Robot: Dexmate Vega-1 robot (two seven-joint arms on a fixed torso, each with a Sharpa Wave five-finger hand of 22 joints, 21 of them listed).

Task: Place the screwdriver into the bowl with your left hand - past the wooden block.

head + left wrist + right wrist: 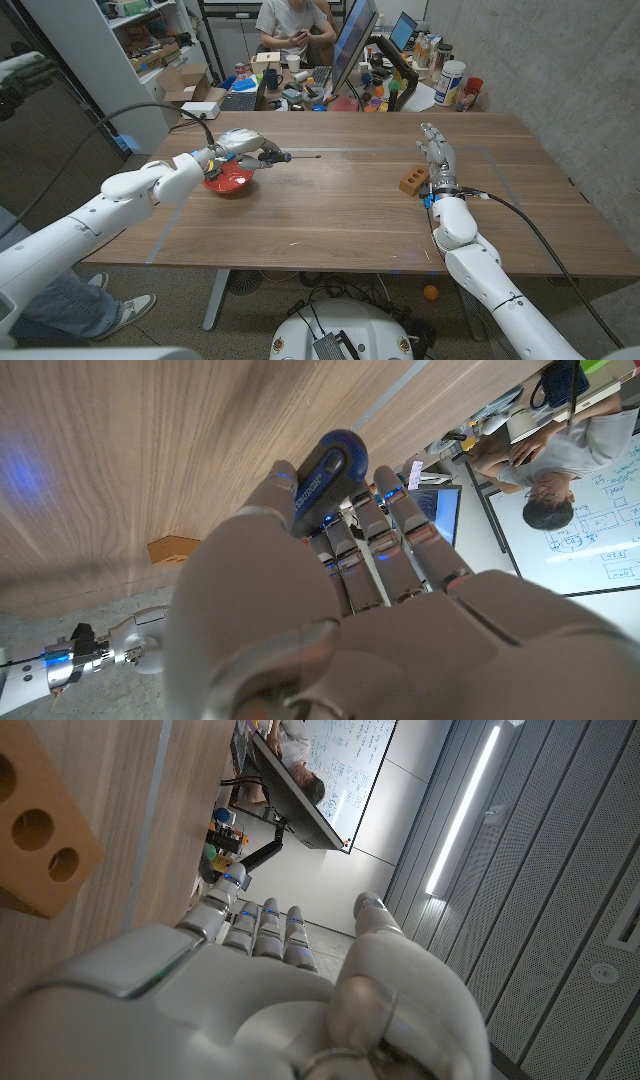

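My left hand [243,147] grips the screwdriver [292,156] by its blue and black handle [322,475], just above the red bowl [228,183] at the table's left. The thin shaft points right, level over the wood. The wooden block [413,180], with round holes in its side, lies at the right of the table and shows large in the right wrist view [40,830] and small in the left wrist view [173,548]. My right hand [436,155] stands just behind and beside the block with its fingers straight and apart, holding nothing.
A person sits behind the table's far edge at a desk with a monitor [352,45], bottles and cups. A shelf unit [120,50] stands at the back left. The wooden tabletop [340,215] stretches between the bowl and the block.
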